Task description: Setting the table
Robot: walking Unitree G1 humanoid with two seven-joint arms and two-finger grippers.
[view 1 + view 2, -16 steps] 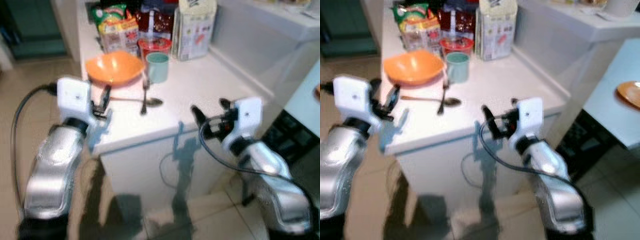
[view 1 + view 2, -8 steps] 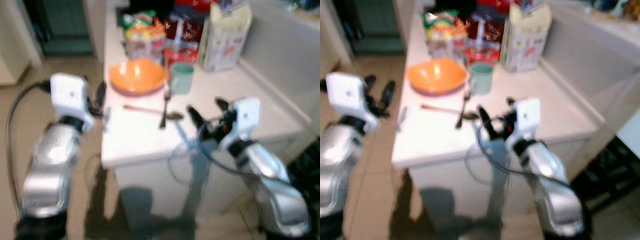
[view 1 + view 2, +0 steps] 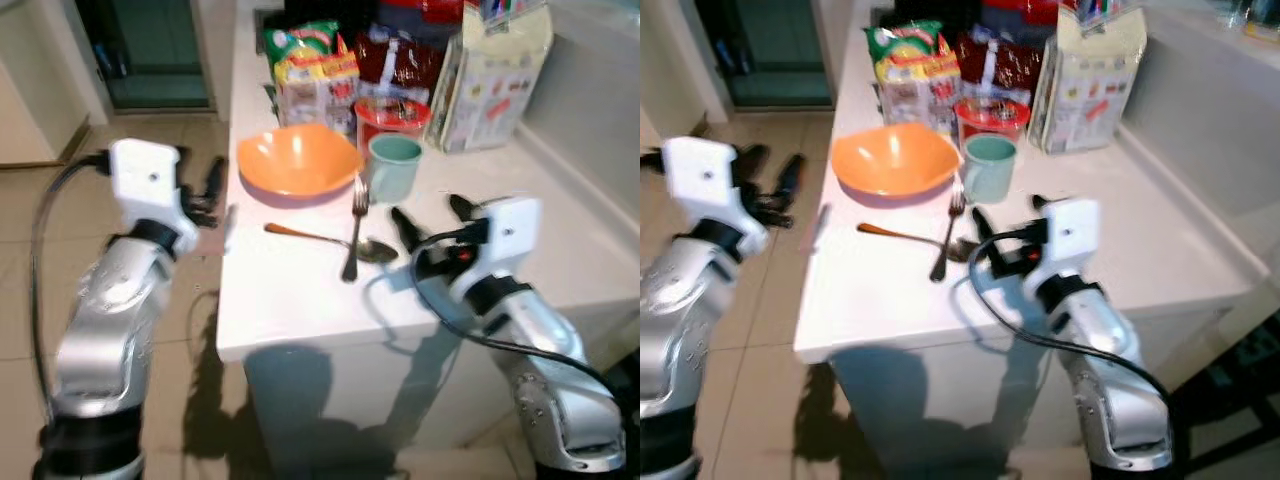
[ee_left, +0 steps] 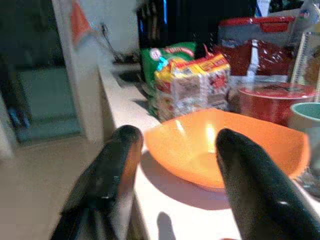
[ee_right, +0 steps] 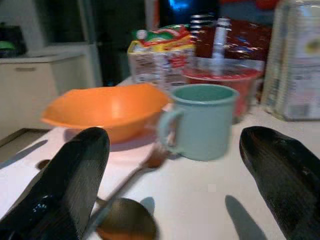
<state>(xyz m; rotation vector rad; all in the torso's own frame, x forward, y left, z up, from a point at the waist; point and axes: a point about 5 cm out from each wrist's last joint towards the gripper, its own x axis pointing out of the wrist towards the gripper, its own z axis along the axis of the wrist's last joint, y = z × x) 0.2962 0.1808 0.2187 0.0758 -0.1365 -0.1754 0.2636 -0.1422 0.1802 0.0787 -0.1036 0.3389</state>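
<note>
While the right gripper [image 3: 433, 213] is hovering wide open over the white counter [image 3: 300, 300], the fork [image 3: 353, 235], spoon [image 3: 330, 240] and teal mug [image 3: 394, 167] are lying just ahead of its 2 fingers. The left gripper [image 3: 205, 190] is hanging open beside the counter's edge, with the orange bowl [image 3: 298, 160] just beyond it.

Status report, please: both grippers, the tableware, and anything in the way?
Left gripper open, at counter's left edge beside orange bowl. Right gripper open, empty, facing green mug. Fork and spoon lie crossed, untouched. Path clear.
</note>
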